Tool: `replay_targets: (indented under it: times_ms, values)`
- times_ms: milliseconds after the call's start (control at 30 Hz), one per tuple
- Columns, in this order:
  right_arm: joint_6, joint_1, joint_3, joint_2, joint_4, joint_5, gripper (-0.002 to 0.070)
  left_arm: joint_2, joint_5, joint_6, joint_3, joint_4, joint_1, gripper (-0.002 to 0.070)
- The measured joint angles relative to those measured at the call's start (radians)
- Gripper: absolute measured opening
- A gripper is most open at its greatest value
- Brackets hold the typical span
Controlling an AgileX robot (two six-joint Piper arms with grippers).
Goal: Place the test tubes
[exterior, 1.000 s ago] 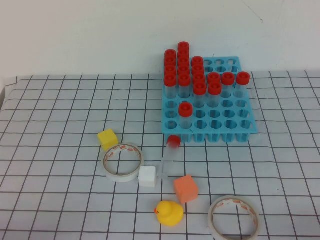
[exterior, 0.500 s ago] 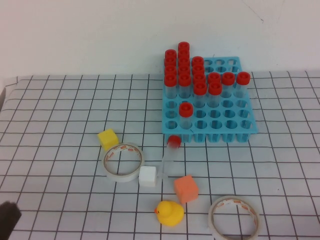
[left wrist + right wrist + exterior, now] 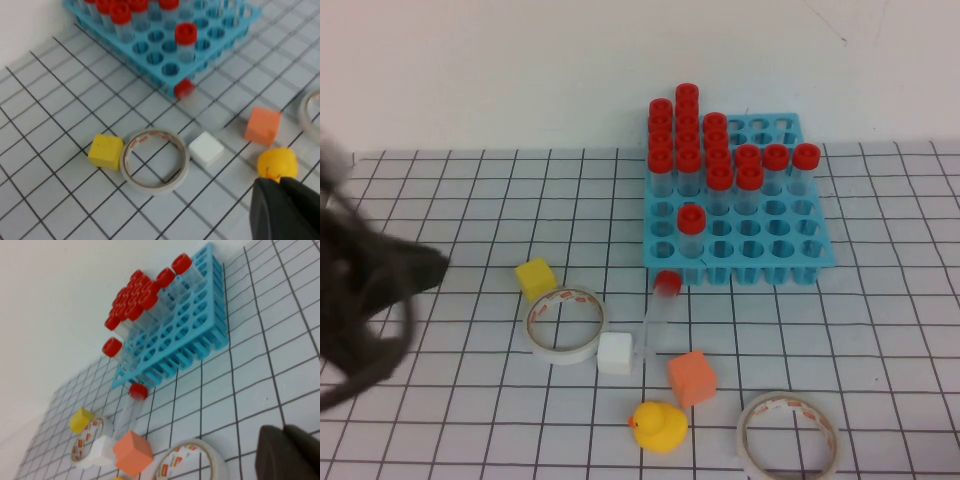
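Now my left arm has swung in at the frame's left, left tool (image 3: pixel 279 187) shut, empty. Loose test tube (image 3: pixel 658 310) lies right of it, mid-frame, cap toward the rack (image 3: pixel 790 255). Right tool (image 3: pixel 285 437), shut too, is outside the high view.

Grid-lined table (image 3: pixel 470 200) with a blue rack (image 3: pixel 760 272) upper right; below it, mid-frame, a loose tube (image 3: pixel 660 310), yellow block (image 3: pixel 535 276), tape roll (image 3: pixel 567 353), white block (image 3: pixel 615 353), orange block (image 3: pixel 692 377); at the bottom edge, a toy duck (image 3: pixel 658 427) and second roll (image 3: pixel 790 404)

Loose tube (image 3: pixel 657 312) lies flat, its red cap right at the blue rack (image 3: pixel 782 262) front edge. Lone tube (image 3: pixel 691 230) stands upright near the rack's front; back tubes (image 3: pixel 690 150) stand clustered.
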Motion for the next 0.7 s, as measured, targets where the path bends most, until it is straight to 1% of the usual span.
replay_targets:
  times_ms: [100,267,300,367,467,567,667,700]
  values:
    - [-0.013,0.000,0.000,0.000,0.000,0.017,-0.0001,0.132,-0.009,-0.013,-0.065,0.117,-0.106,-0.0001]
    - [-0.016,0.000,0.000,0.000,0.000,0.019,-0.0001,0.313,0.003,-0.184,-0.177,0.396,-0.311,-0.0001]
    - [-0.019,0.000,0.000,0.000,0.000,0.020,-0.0001,0.387,0.025,-0.249,-0.225,0.485,-0.388,-0.0001]
    - [-0.027,0.000,0.000,0.000,0.000,0.020,-0.0001,0.453,0.044,-0.297,-0.268,0.542,-0.453,-0.0001]
    - [-0.034,0.000,0.000,0.000,0.000,0.021,-0.0001,0.560,0.064,-0.354,-0.333,0.603,-0.515,-0.0001]
    - [-0.035,0.000,0.000,0.000,0.000,0.023,-0.0001,0.663,0.080,-0.393,-0.399,0.615,-0.546,0.0006]
    - [-0.035,0.000,0.000,0.000,0.000,0.023,-0.0001,0.763,0.118,-0.431,-0.474,0.608,-0.555,0.0055]
    - [-0.036,0.000,0.000,0.000,0.000,0.023,-0.0001,0.796,0.136,-0.441,-0.498,0.606,-0.556,0.0089]
